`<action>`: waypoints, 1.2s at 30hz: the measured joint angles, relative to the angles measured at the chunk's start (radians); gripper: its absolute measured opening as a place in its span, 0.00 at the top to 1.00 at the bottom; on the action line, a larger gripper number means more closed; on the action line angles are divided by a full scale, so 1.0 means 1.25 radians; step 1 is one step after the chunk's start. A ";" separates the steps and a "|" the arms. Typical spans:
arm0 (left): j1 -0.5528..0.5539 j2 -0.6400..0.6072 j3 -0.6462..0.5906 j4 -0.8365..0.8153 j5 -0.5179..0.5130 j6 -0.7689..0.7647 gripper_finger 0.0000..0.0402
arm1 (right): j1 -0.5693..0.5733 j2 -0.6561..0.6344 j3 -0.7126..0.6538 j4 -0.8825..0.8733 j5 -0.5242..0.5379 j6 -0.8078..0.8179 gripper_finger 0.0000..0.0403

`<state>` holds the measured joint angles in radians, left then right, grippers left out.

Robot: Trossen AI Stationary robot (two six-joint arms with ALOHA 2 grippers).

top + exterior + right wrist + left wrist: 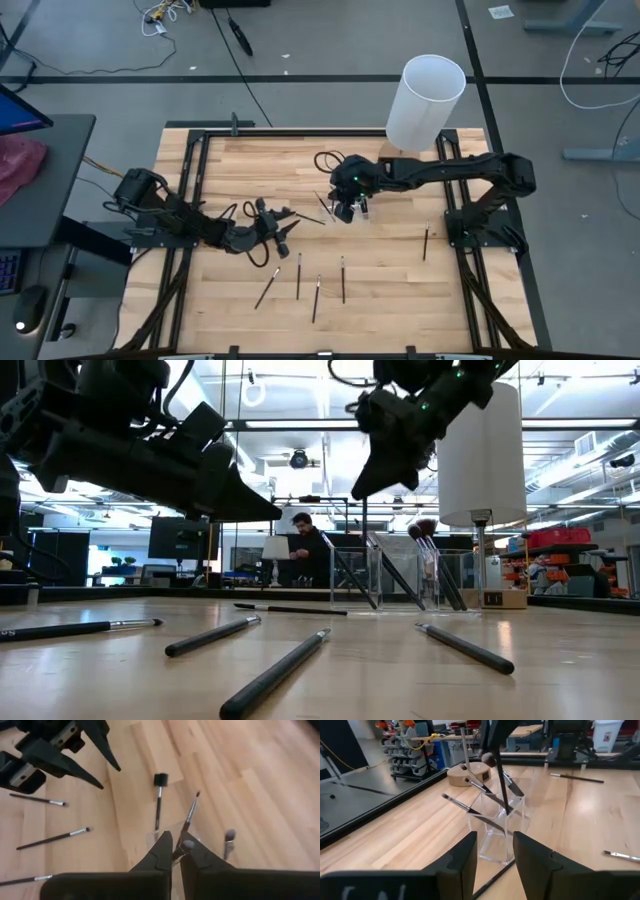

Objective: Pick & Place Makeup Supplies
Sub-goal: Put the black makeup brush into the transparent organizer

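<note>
A small clear plastic holder (495, 842) stands on the wooden table near its middle, with several dark makeup brushes (482, 790) leaning inside it. My right gripper (176, 851) hovers right above the holder (400, 575), shut on one thin brush (190, 817). My left gripper (495, 855) is open, level and just left of the holder, its fingers (285, 228) pointing at it and touching nothing. Several more brushes (316, 297) lie flat on the near part of the table, and one (425, 240) lies to the right. My right gripper pinches the thin brush between its two fingers, by the handle's upper end (179, 845), coming from above and pointing down. The brush hangs nearly upright below the fingers, lifted clear of the table. Its small tip (197, 794) points down into the clear holder.
A tall white cylinder lamp (425, 100) on a wooden base (467, 774) stands at the far edge behind the holder. One brush (310, 217) lies between the two grippers. A black frame (200, 135) borders the table. A person (310, 550) sits far behind.
</note>
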<state>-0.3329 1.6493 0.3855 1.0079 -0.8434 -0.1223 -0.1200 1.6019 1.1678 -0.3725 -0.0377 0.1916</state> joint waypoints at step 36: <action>0.000 0.001 0.000 -0.009 0.008 -0.019 0.68 | -0.021 0.152 -0.001 0.114 -0.045 -0.013 0.78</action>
<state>-0.3332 1.6505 0.3859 0.9966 -0.8333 -0.1463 -0.1465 1.7919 1.1667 -0.2306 -0.0944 0.1752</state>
